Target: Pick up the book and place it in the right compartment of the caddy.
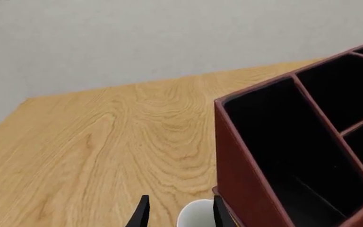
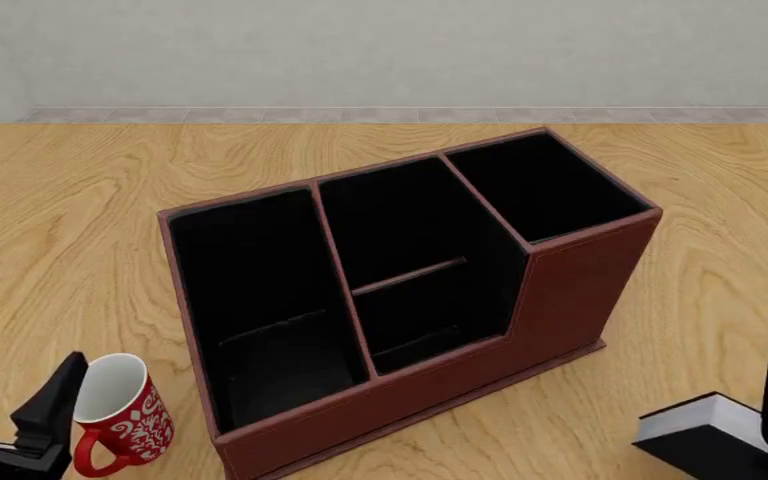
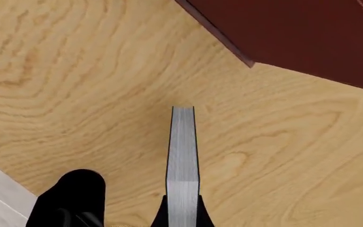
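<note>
Red mug point(image 2: 120, 413) on wooden table point(image 2: 64, 220)

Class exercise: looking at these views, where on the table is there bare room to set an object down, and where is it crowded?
Bare wood lies behind the caddy toward the wall, and along the table to its left. Crowded: the near-left corner, where the red mug stands beside the left gripper, and the near-right, where the book is.

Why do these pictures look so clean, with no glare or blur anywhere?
They are simulator renders. Front view: even, soft light, only a faint shadow under the caddy, whose black insides swallow all detail. Left wrist view: sharp wood grain on the table, no highlights. Right wrist view: the book is crisp right up to the right tool.
</note>
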`<state>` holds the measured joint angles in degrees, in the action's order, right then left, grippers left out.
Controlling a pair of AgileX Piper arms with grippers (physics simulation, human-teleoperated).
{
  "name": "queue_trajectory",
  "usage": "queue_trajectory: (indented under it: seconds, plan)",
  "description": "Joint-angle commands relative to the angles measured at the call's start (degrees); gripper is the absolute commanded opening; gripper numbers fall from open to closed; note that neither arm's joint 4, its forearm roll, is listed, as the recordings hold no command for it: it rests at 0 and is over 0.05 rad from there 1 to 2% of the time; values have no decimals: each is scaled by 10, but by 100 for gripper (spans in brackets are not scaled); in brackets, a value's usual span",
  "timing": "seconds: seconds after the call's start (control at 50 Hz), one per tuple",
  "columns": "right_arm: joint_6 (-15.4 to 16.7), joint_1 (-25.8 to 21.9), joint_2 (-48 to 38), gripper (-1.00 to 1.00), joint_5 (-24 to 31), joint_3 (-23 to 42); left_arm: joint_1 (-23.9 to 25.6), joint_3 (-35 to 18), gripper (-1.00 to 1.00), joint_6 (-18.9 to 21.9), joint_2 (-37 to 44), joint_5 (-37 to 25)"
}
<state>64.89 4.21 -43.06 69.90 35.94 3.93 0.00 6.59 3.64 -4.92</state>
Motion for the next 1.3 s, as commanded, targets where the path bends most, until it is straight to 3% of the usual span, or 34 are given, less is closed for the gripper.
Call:
queue_trajectory:
  seconds: [0.02,0.14,0.44,0.5,0.82,0.86,0.9,1.06,1.14,1.2,1.3]
  plan:
    - [4,44,11,-100,0,22,4,0,100,-3,18,22]
    - [11,74,12,-100,0,58,6,0,100,-6,24,31]
    - [-15,96,-5,-100,0,152,6,0,100,-8,36,47]
    - [-5,119,-9,-100,0,174,7,0,100,-7,46,57]
    - [-57,110,-50,-100,0,297,6,0,100,-5,44,56]
    - [-91,90,-61,-100,0,320,5,0,100,-5,42,53]
    - [-86,106,-67,-100,0,339,6,0,100,-4,44,54]
    - [-136,94,-94,-100,0,409,2,0,100,-4,34,48]
    - [-191,63,-107,-100,0,443,0,0,100,-5,20,34]
    - [-258,9,-117,-100,0,485,2,0,100,-5,15,27]
    - [-284,-2,-122,-100,0,508,3,0,100,-7,19,32]
